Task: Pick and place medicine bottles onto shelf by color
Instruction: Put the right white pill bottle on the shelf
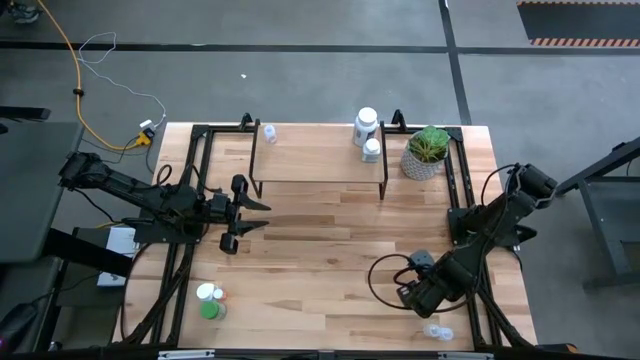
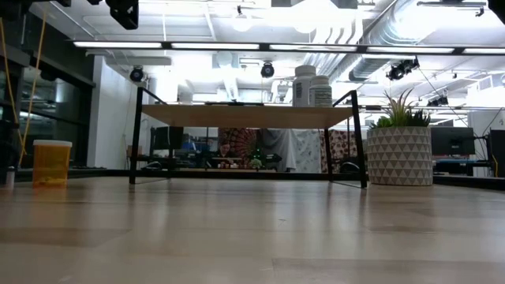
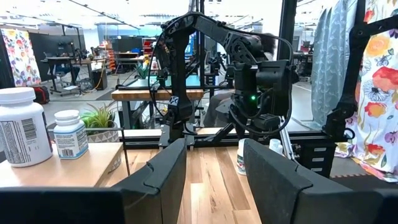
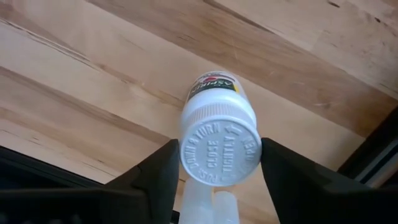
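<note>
Near the desk's front right corner, a white-capped bottle [image 4: 219, 146] stands upright between the right pincer [image 4: 217, 163] fingers, cap toward the wrist, long axis running along the approach line; pads sit at the cap's flanks, but the grip is still half-open. Left pincer [image 1: 243, 213] waits half-open at desk's left, well away from it; right arm clearly owns this pick, and the shelf [image 1: 315, 160] lies toward the back.
</note>
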You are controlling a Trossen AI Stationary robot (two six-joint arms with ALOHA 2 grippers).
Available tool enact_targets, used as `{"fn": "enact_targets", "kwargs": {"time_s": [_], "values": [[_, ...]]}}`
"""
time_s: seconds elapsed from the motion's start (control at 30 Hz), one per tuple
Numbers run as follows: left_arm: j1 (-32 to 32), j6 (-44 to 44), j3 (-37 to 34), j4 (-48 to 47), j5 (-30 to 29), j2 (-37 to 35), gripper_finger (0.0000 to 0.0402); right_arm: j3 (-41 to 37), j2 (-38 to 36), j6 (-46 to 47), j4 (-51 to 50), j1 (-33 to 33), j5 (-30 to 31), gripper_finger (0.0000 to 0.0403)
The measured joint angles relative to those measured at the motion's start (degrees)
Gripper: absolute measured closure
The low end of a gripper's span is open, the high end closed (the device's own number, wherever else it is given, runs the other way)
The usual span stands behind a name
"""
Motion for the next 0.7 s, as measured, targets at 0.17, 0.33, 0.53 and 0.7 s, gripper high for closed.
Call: {"fn": "enact_targets", "kwargs": {"time_s": [0.17,0.33,0.53,0.7], "values": [[0.0,0.0,0.0,0.0,0.0,0.0,0.0253,0.0,0.0,0.0,0.0,0.0,0.9,0.0204],[0.0,0.0,0.0,0.0,0.0,0.0,0.0253,0.0,0.0,-0.1,0.0,0.0,1.0,0.0211],[0.0,0.0,0.0,0.0,0.0,0.0,0.0253,0.1,-0.1,-0.7,0.0,0.0,1.1,0.0229],[0.0,0.0,0.0,0.0,0.0,0.0,0.0253,0.2,-0.2,-3.1,0.2,0.0,1.1,0.0231]]}}
